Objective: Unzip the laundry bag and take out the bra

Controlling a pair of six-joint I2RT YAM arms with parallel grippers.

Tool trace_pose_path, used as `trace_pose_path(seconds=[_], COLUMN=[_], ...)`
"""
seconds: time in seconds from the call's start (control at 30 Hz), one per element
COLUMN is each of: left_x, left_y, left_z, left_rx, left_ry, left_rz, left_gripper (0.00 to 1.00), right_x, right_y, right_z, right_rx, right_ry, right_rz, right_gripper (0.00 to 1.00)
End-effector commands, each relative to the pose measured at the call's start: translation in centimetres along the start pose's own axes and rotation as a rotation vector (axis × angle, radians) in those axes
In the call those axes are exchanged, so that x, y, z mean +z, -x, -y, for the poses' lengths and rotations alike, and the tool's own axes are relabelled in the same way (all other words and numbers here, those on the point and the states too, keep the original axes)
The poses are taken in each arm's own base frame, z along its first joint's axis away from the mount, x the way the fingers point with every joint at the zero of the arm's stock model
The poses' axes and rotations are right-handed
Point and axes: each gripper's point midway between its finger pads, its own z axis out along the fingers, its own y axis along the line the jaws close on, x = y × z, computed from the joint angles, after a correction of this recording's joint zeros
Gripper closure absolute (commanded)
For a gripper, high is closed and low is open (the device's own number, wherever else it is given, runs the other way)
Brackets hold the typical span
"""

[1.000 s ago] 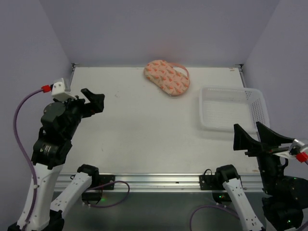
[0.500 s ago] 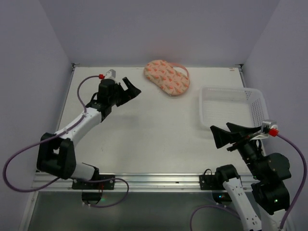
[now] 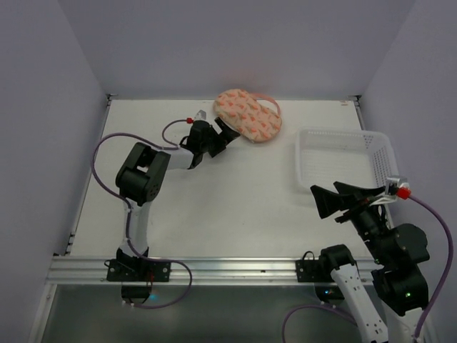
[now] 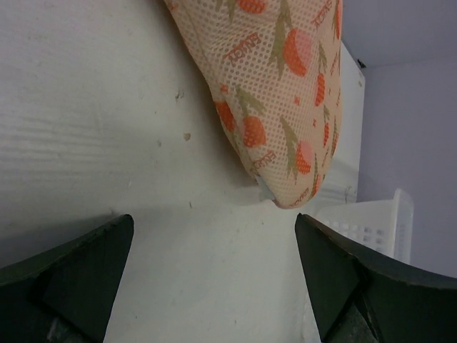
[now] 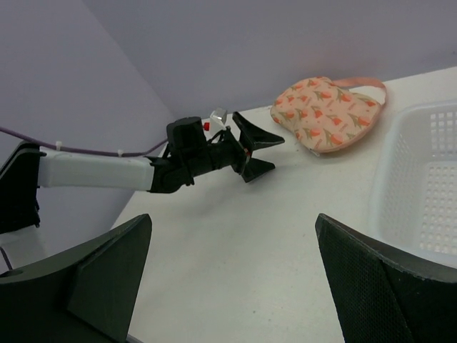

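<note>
Far centre of table (image 3: 214, 200): bag (image 3: 247, 114) lying closed, no bra showing. You are holding left gripper (image 3: 226, 134) low, just beside bag's left end, jaws spread wide and empty, likely lining up for zip. Right gripper (image 3: 332, 198) hanging near basket (image 3: 335, 133), wide, empty, likely keeping clear.

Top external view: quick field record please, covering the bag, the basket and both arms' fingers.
target: peach-pink printed fabric laundry bag, lying at far centre of the white table
bag opening: none visible
bra: not in view
container: white plastic lattice basket, right of the bag, apart from it
left fingers: open, low, at the bag's left end, not touching it
right fingers: open, raised by the basket's near edge, holding nothing
</note>
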Motion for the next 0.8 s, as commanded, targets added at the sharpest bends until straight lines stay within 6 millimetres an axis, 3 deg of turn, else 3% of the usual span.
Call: trace_pose_path(seconds=[0.0, 0.1, 0.23, 0.37, 0.5, 0.6, 0.7, 0.73, 0.77], left_x=[1.7, 3.5, 5.5, 8.0, 8.9, 8.8, 8.3, 7.7, 7.2], left_y=[4.2, 3.8, 4.0, 3.0, 2.7, 2.9, 2.9, 3.2, 3.3], left_z=[5.0, 3.9, 4.4, 2.7, 2.1, 2.5, 2.9, 4.0, 4.3], left_rx=[-0.032, -0.063, -0.1, -0.108, -0.118, -0.114, -0.089, -0.079, -0.073], left_ry=[-0.158, -0.154, -0.204, -0.176, -0.171, -0.188, -0.208, -0.235, -0.246], left_rz=[0.158, 0.154, 0.152, 0.121, 0.114, 0.12, 0.117, 0.12, 0.125], left_gripper=[0.02, 0.04, 0.12, 0.14, 0.22, 0.38, 0.6, 0.73, 0.8], right_x=[0.8, 0.9, 1.0, 1.1, 1.4, 1.7, 2.0, 2.1, 2.5], right_y=[0.1, -0.1, -0.6, -0.8, -0.9, -1.4, -1.8, -1.9, -2.3], right_z=[0.4, 0.4, 0.2, 0.4, 0.4, 0.6, 0.5, 0.4, 0.1], right_rx=[0.0, 0.005, 0.012, 0.015, 0.003, -0.002, -0.014, -0.022, -0.023], right_ry=[-0.027, -0.024, -0.004, -0.009, -0.005, -0.006, 0.008, 0.018, 0.037], right_rz=[-0.015, -0.027, -0.032, -0.033, -0.046, -0.064, -0.086, -0.097, -0.121], right_gripper=[0.01, 0.01, 0.01, 0.01, 0.01, 0.01, 0.01, 0.01, 0.01])
